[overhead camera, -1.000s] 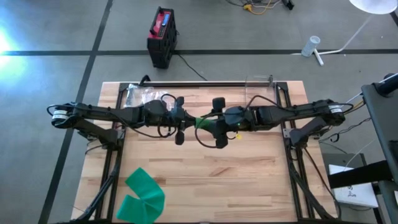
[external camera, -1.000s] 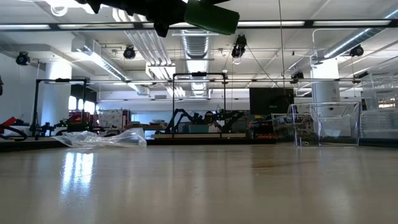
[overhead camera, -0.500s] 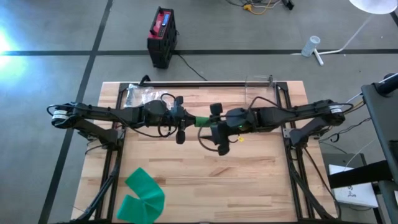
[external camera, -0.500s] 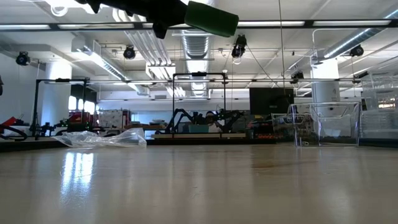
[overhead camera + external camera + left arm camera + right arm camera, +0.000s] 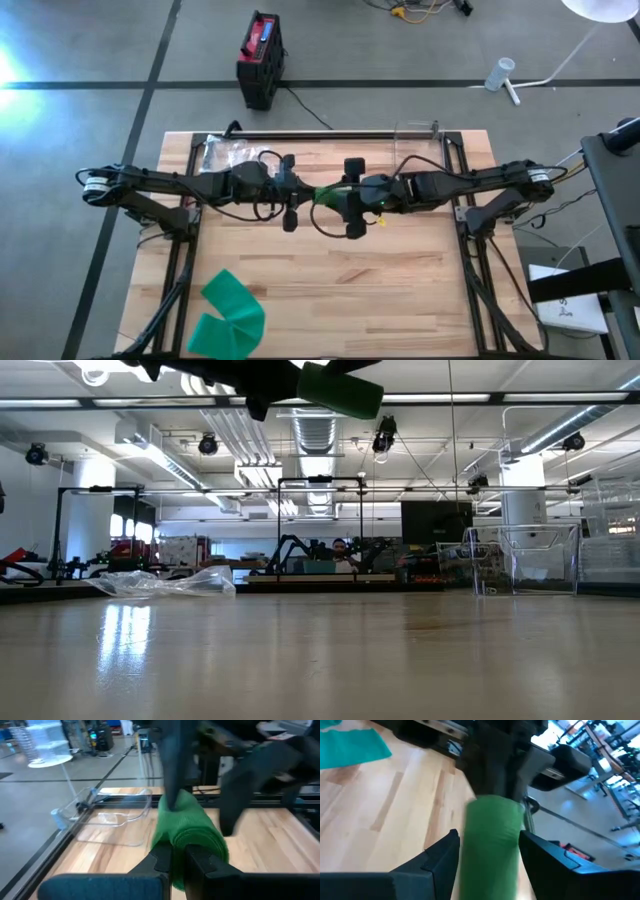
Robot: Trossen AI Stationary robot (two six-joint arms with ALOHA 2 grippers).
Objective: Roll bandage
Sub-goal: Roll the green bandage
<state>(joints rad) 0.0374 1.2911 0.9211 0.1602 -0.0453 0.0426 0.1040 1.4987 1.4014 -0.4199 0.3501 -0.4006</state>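
A green bandage roll (image 5: 322, 194) hangs in the air above the middle of the table, between my two grippers. In the low view the roll (image 5: 340, 388) shows high above the tabletop. My left gripper (image 5: 292, 196) comes from the table's left and is shut on the roll's left end. My right gripper (image 5: 349, 200) comes from the table's right, with its fingers on either side of the roll's right part. Both wrist views show the roll (image 5: 187, 827) (image 5: 491, 837) between that arm's own fingers. My left gripper pinches the roll's near end (image 5: 178, 851) between its two almost closed fingers (image 5: 161, 857). They come level from the table's left, along the roll. Whether they hold one layer or several, I cannot tell. The roll is lifted clear. My right gripper does not yet grip the roll, which is between its two half-open fingers (image 5: 442, 855). They come level from the table's right, along the roll. The roll sticks out past the fingertips toward the left gripper, clear of the table.
A folded teal bandage strip (image 5: 230, 312) lies at the table's near left corner. A crumpled clear plastic bag (image 5: 226, 152) lies at the far left and a clear plastic box (image 5: 418, 134) stands at the far right. The box (image 5: 520, 560) also shows in the low view.
My right gripper has shifted a little toward the left gripper and back again, turning slightly. The roll has tilted a little with it and stays in the air between both grippers.
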